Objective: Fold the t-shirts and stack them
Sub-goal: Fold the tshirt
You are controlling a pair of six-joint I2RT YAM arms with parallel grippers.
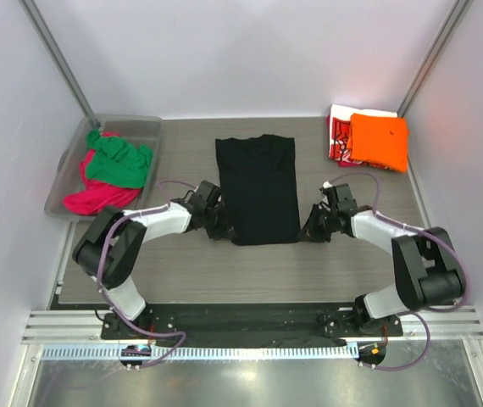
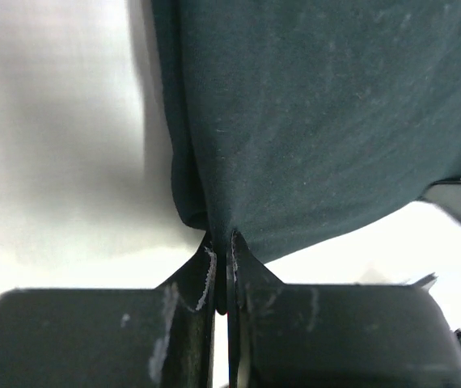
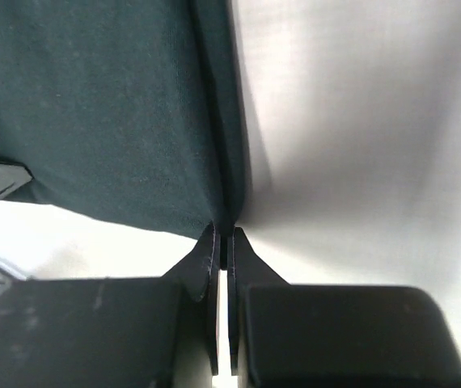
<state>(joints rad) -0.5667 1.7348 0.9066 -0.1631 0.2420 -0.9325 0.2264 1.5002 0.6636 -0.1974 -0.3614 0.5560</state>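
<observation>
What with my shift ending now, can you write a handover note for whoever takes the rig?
Left gripper shut on the black t-shirt at its near left corner; right gripper shut on the near right corner.
It lies mid-table, a broad rectangle.
Done: orange t-shirt folded on red-and-white t-shirt, far right.
Left: finish the black one; green t-shirt and magenta t-shirt crumpled in the bin.

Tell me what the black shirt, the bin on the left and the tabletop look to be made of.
Black t-shirt: soft cloth, likely knit, matte; fine texture and lint specks show in the wrist views, and it puckers where the left claw pinches it.
Bin: grey plastic; opaque walls with a slight sheen.
Table: probably grey wood-grain laminate, matte.
</observation>
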